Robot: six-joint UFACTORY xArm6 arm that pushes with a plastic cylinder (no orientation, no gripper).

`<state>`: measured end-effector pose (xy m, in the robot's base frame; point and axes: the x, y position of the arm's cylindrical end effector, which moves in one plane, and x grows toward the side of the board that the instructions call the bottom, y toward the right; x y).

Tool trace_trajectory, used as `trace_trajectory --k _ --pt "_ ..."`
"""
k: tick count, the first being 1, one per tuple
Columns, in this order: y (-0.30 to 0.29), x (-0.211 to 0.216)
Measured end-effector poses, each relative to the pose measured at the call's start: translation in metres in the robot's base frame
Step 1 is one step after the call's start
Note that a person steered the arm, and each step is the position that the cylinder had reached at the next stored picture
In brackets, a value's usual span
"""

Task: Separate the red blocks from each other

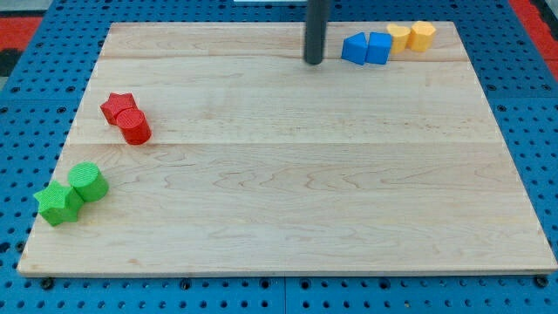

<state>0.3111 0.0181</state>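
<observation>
No jaws on this arm, so nothing spread or pinched: just a dark rod ending in my tip, planted near the view's top edge of the wooden board. Starting at the view's left: green star and green cylinder sit touching near the lower left corner. Above them, the red star and red cylinder are pressed together, well apart from my tip. Across at the top right, two blue blocks touch, just beside my tip, with two yellow blocks right behind them.
</observation>
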Motion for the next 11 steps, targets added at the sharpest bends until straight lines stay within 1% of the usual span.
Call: trace_trajectory --k 1,2,3,4,5,8,9,10,11 --pt "-0.055 0.100" --pt "-0.149 0.135" --pt "-0.210 0.132" --pt "-0.245 0.105" --pt "-0.245 0.105" --pt "-0.260 0.060" --pt "-0.274 0.077" --pt "-0.319 0.079" --pt "-0.310 0.030"
